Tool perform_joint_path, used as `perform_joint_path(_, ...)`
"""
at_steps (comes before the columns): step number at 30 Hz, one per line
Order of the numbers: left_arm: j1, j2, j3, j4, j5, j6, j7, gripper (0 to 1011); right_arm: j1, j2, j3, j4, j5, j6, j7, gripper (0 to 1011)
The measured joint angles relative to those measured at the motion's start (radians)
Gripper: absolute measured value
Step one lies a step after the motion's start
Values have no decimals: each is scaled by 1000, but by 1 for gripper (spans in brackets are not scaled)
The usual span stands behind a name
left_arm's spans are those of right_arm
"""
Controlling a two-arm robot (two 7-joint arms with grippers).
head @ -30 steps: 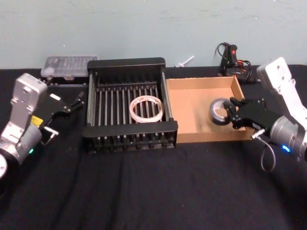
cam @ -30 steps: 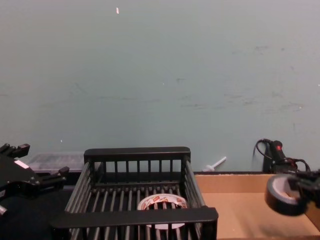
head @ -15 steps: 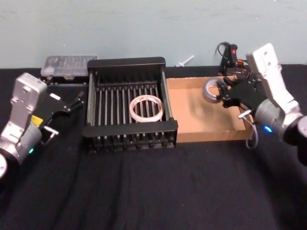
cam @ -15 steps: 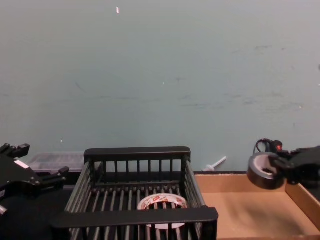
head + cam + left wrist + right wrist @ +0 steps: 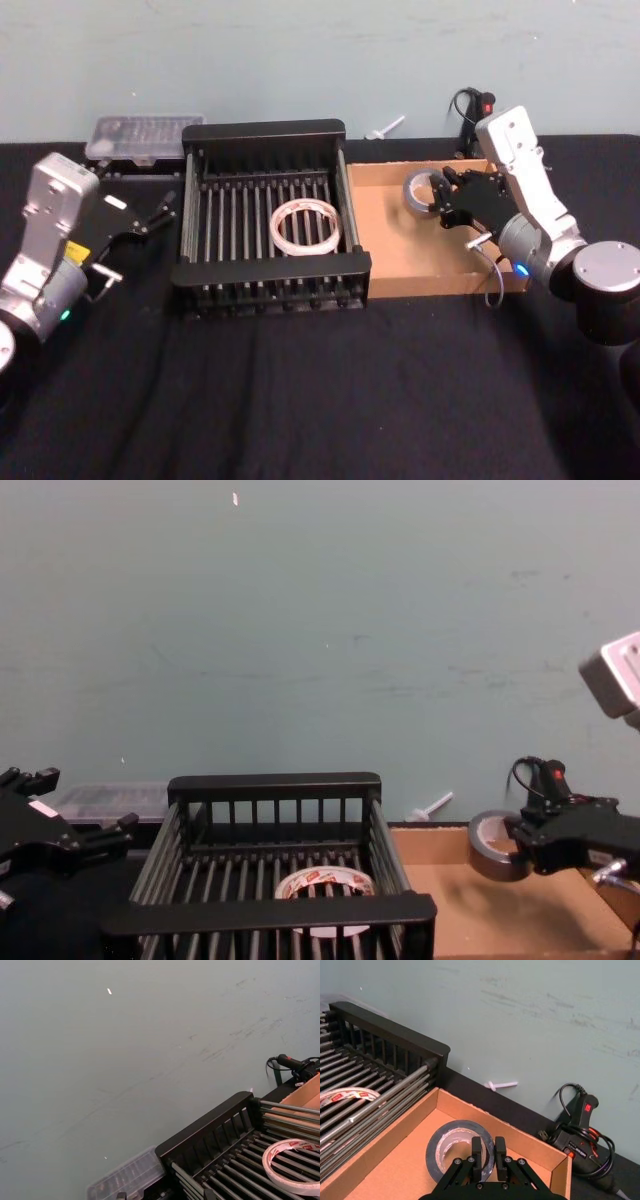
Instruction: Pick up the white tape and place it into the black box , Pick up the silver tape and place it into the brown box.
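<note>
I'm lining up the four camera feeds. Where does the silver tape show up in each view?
Head view: silver tape held by the right gripper over the brown box's back part.
Chest view: at right, above the box.
Right wrist view: centre-bottom, clamped by the fingers.
Left wrist view: not in it.
Shared landmark: the black box.

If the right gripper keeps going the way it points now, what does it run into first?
Probably the brown box's wall. The right gripper, shut on the silver tape, points leftward over the brown box; height is unclear, so it might pass above.
</note>
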Motion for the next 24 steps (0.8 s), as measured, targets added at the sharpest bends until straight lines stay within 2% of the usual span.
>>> perform_joint_path(3, 0, 0, 0, 0, 0, 0, 0, 1002, 6, -9, 4, 20, -6, -2, -1, 159)
perform_joint_path(15, 0, 0, 0, 0, 0, 0, 0, 1001, 6, -7, 3, 16, -5, -3, 0, 164)
perform_joint_path(24, 0, 0, 0, 0, 0, 0, 0, 1001, 5, -6, 2, 14, -4, -3, 0, 413)
